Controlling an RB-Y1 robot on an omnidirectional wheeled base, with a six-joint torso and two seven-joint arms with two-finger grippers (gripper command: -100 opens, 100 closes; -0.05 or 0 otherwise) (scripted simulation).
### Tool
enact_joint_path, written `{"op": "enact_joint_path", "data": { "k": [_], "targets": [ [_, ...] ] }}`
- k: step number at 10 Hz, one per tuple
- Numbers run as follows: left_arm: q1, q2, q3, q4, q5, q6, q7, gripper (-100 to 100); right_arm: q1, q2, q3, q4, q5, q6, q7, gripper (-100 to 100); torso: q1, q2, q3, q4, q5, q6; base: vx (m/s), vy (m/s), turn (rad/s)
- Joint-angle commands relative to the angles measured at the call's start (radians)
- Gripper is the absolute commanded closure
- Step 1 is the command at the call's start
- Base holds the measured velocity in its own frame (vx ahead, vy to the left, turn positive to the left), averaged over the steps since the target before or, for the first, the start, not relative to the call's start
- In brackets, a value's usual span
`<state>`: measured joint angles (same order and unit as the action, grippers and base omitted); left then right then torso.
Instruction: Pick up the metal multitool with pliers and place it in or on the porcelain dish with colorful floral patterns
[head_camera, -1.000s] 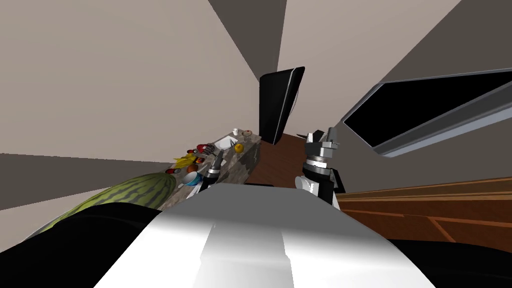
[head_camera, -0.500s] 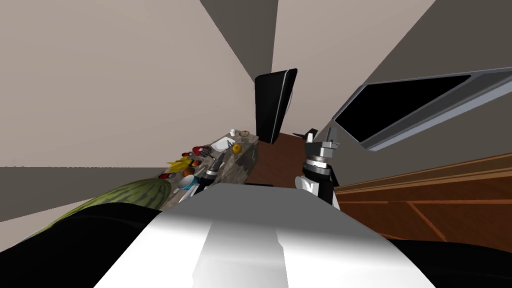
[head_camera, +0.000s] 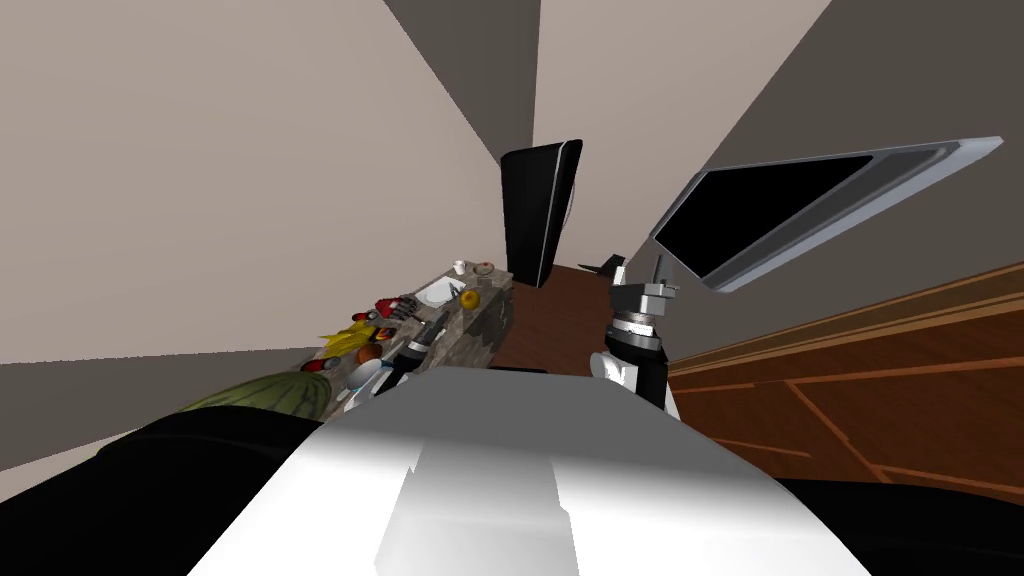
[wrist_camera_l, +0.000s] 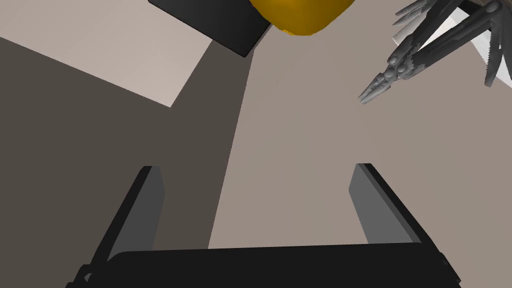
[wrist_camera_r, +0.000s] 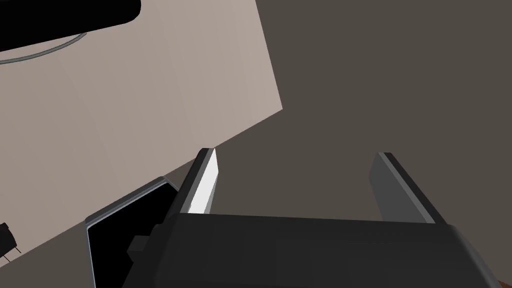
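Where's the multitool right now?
Left wrist view: the multitool lies beyond the open left claw, not between its fingers, near a yellow fruit, on the counter at my left.

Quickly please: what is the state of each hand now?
Left hand: open, holding nothing; the multitool is ahead, not gripped.
Right hand: open, holding nothing.

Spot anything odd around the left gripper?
Nothing spilled or broken. One oddity: the multitool is splayed wide, with its pliers and blades fanned out rather than folded. It sits near an orange fruit, off to one side of the open left gripper, not between its fingers.
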<state>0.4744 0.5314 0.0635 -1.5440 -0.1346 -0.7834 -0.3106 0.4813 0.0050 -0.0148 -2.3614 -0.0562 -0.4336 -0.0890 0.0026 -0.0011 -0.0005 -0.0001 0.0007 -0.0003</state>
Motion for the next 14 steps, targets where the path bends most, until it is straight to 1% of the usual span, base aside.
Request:
{"op": "enact_joint_path", "data": {
  "k": [1,2,3,5,7,10,14],
  "targets": [
    [-0.008,0.035,0.006,0.05,-0.018,-0.002,-0.008,-100,0.0,0.0,0.0,0.0,0.0,0.0,0.0,0,0.0,0.0,0.0,0.0,0.0,0.0,0.011,0.02,-0.114],
    [-0.019,0.063,0.01,0.078,-0.034,-0.004,-0.016,-100,0.0,0.0,0.0,0.0,0.0,0.0,0.0,0,0.0,0.0,0.0,0.0,0.0,0.0,0.007,0.027,-0.178],
    [-0.019,0.063,0.01,0.09,-0.034,-0.004,-0.016,-100,0.0,0.0,0.0,0.0,0.0,0.0,0.0,0,0.0,0.0,0.0,0.0,0.0,0.0,0.006,0.032,-0.077],
    [-0.04,0.115,0.016,0.152,-0.065,-0.007,-0.031,-100,0.0,0.0,0.0,0.0,0.0,0.0,0.0,0,0.0,0.0,0.0,0.0,0.0,0.0,0.014,0.035,-0.146],
    [-0.061,0.164,0.021,0.23,-0.095,-0.007,-0.044,-100,0.0,0.0,0.0,0.0,0.0,0.0,0.0,0,0.003,-0.001,-0.001,0.0,0.001,0.001,0.015,0.049,-0.189],
    [-0.094,0.228,0.027,0.318,-0.137,-0.001,-0.06,-100,0.0,0.0,0.0,0.0,0.0,0.0,0.0,0,0.005,-0.002,-0.001,0.0,0.001,0.0,0.013,0.048,-0.168],
    [-0.138,0.295,0.029,0.405,-0.185,0.014,-0.074,-100,0.0,0.0,0.0,0.0,0.0,0.0,0.0,0,0.004,-0.002,-0.001,0.0,0.001,0.0,0.012,0.032,-0.159]
  ]
}}
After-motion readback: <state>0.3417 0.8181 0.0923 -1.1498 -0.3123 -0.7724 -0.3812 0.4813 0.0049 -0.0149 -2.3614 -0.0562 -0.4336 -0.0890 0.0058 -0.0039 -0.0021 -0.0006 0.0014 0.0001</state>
